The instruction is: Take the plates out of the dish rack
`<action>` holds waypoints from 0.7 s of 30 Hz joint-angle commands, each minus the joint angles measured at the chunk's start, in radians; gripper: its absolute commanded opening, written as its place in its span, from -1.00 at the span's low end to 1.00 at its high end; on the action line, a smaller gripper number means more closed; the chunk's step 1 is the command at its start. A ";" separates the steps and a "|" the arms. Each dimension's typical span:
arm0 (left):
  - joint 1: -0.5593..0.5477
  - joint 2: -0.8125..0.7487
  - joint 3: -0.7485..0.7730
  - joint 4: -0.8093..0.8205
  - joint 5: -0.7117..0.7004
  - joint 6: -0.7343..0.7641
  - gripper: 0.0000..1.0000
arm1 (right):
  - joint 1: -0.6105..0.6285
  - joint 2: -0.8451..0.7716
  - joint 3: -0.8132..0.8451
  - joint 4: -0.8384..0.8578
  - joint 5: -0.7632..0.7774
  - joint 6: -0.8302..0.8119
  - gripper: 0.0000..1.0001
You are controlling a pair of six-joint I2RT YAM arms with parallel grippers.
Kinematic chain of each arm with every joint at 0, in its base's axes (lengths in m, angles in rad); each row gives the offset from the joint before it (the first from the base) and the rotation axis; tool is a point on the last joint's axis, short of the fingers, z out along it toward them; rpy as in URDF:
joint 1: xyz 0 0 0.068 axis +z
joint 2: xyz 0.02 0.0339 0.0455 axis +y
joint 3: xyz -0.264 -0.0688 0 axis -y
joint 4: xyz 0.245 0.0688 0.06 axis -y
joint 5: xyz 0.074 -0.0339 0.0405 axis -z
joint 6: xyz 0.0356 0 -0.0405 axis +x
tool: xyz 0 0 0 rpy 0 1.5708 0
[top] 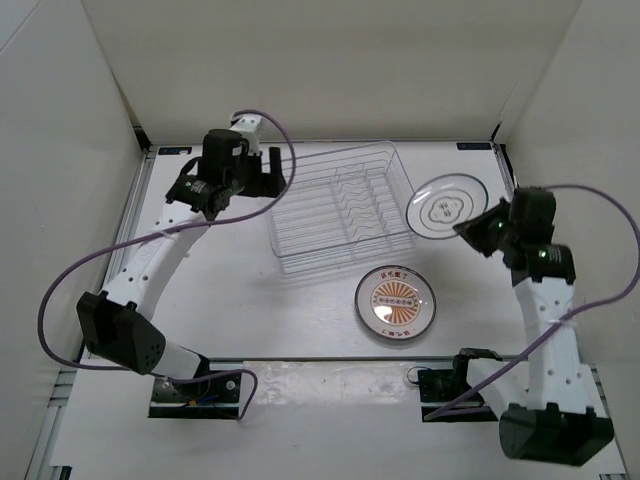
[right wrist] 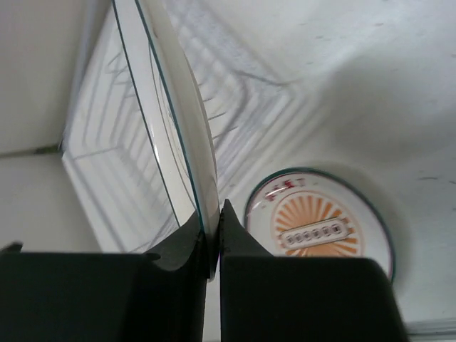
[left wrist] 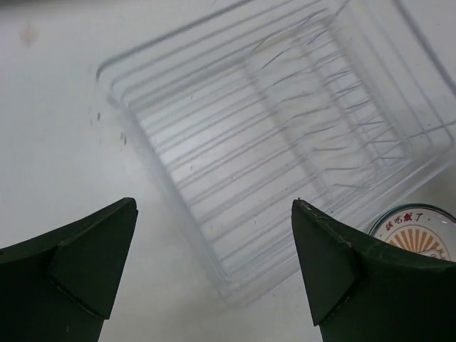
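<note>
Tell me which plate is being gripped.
The white plate with thin dark rings: the right gripper pinches its rim, while the orange sunburst plate lies flat on the table.

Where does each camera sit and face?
Top external: above and behind the bases, looking down on the table; both arms show.
Left wrist: beside the dish rack, looking down into it between the fingers of the open left gripper.
Right wrist: looks along the right gripper, shut on the white plate's rim.
Shared: the orange plate shows in all three.
</note>
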 commanded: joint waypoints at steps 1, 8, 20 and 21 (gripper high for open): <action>0.100 0.028 -0.028 -0.232 0.088 -0.267 1.00 | -0.023 -0.109 -0.262 0.132 0.216 0.066 -1.00; 0.197 0.046 -0.144 -0.214 0.197 -0.339 1.00 | -0.063 -0.282 -0.489 0.151 0.380 0.290 -1.00; 0.210 0.189 -0.131 -0.138 0.295 -0.339 1.00 | -0.122 -0.340 -0.783 0.254 0.391 0.568 -1.00; 0.211 0.200 -0.118 -0.135 0.319 -0.343 1.00 | -0.124 -0.344 -0.803 0.249 0.394 0.566 -1.00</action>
